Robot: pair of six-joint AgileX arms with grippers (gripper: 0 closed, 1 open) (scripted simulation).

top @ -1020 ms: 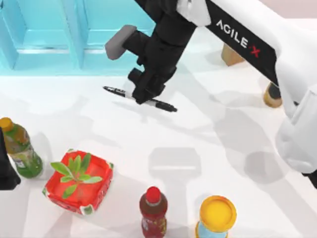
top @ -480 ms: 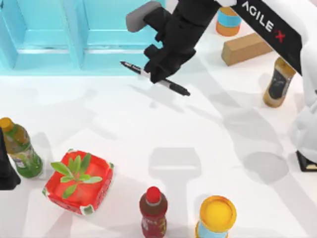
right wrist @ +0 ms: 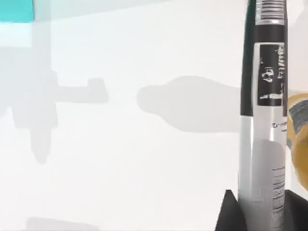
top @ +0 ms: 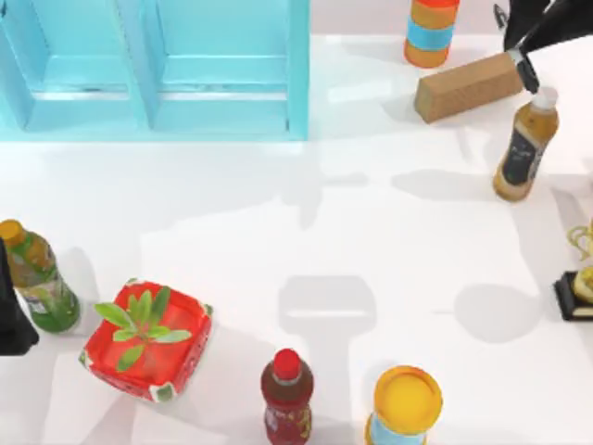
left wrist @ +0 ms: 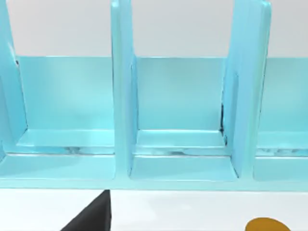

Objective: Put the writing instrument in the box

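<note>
1. The right gripper (top: pixel 519 46) sits at the far right corner of the table in the top view, mostly out past the edge, just above the wooden block (top: pixel 468 85) and the amber bottle (top: pixel 525 144).

2. In the right wrist view the marker pen (right wrist: pixel 264 110) runs straight up from between the dark fingertips (right wrist: pixel 231 214). Its grey barrel is pinched at the bottom of the picture, so I judge the claw closed on it, holding near the middle with part of the pen's length sticking free on each side.

3. From above, only a short dark-and-white stub of the pen shows beside the block.

4. The blue box (top: pixel 298 69) stands along the far edge at the left and middle, well apart from the pen. The left wrist view looks straight into its upright dividers (left wrist: pixel 122 91) and open compartments.

5. The left gripper (top: pixel 11 315) is parked at the left edge beside the green bottle (top: pixel 37 278); I cannot tell how its claw stands.

6. What could go wrong, to my eye: held near its middle, the pen could still tilt or slip in the grip during travel and drop onto the table. Its free ends could also clip the block, the amber bottle or the orange-and-blue can (top: pixel 432 32) on the way across.

7. At the box, a tilted pen might strike a divider or the front wall instead of dropping into a compartment.
</note>
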